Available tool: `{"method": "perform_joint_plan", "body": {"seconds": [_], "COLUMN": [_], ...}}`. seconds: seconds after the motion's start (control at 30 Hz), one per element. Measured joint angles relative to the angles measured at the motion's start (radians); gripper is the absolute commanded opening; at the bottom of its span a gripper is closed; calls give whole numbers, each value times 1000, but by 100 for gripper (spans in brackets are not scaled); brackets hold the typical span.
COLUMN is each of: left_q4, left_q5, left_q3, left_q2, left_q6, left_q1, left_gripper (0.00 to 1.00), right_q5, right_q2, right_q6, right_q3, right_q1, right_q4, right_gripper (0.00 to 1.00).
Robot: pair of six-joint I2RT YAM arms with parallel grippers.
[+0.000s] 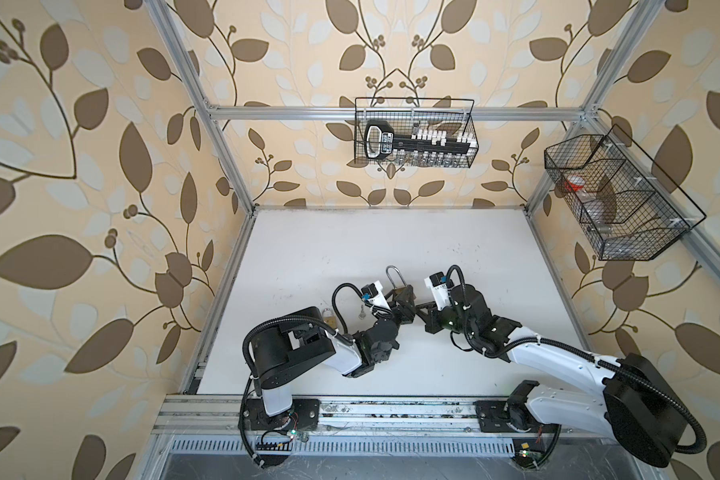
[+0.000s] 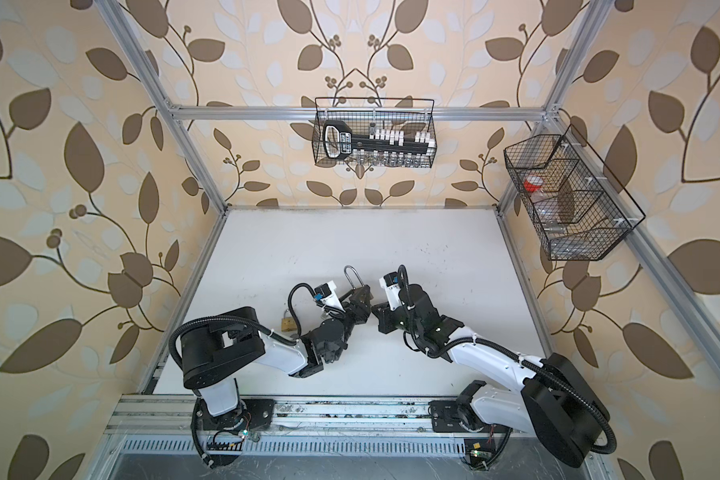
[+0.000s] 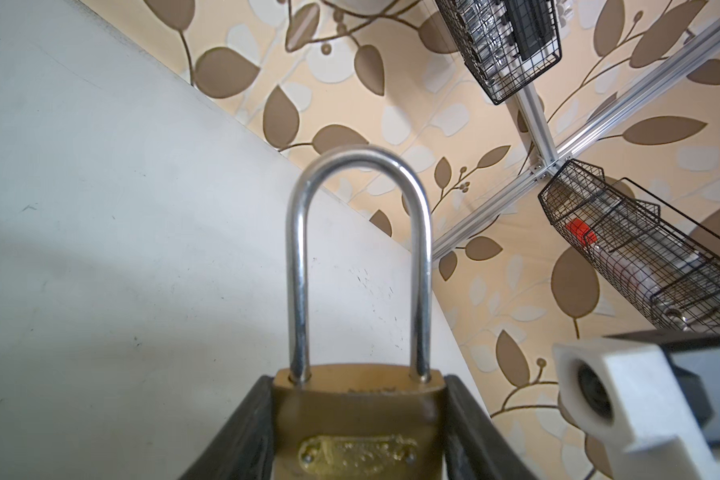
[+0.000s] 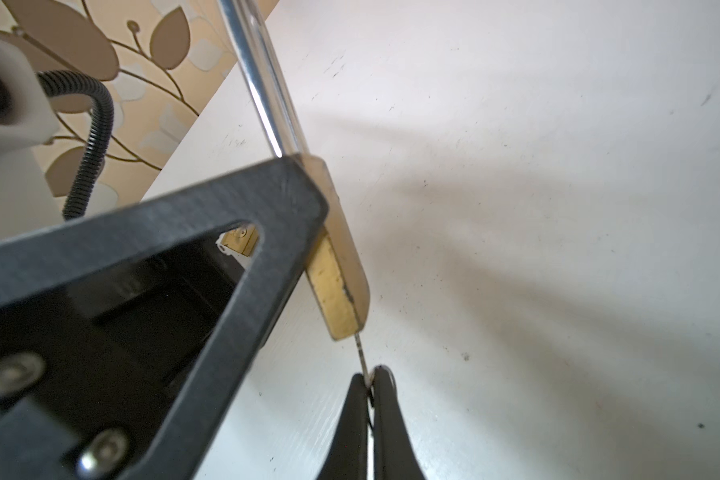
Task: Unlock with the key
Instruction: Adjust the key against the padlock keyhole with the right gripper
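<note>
My left gripper [image 3: 358,386] is shut on the body of a brass padlock [image 3: 358,415], one finger on each side, above the white table near its middle. The padlock's long steel shackle [image 3: 296,270] points away from the gripper, and both its legs sit in the body. My right gripper [image 4: 371,378] is shut on the key [image 4: 361,353], whose thin blade runs into the bottom end of the padlock [image 4: 341,270]. The key's head is hidden between the fingers. In both top views the two grippers meet at the padlock [image 1: 404,293] [image 2: 360,295].
A second, smaller brass padlock [image 1: 327,318] lies on the table beside the left arm, with a small silvery piece [image 1: 362,312] near it. A wire basket [image 1: 412,133] hangs on the back wall and another wire basket [image 1: 616,199] on the right frame.
</note>
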Motion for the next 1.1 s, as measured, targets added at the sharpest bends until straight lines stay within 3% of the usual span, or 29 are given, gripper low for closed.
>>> {"method": "perform_joint_plan", "body": {"seconds": [1.1], "left_q4": [-27], "left_q5": [-14], "left_q3": [55], "left_q2": [21], "left_q6": [14], "left_q1": [-8], "left_gripper": [0], "right_q5": [-108], "right_q2": [-32], "right_q6": [17], "right_q3": [0], "right_q1": [-68], "right_q4": [-21], "right_gripper": [1]}}
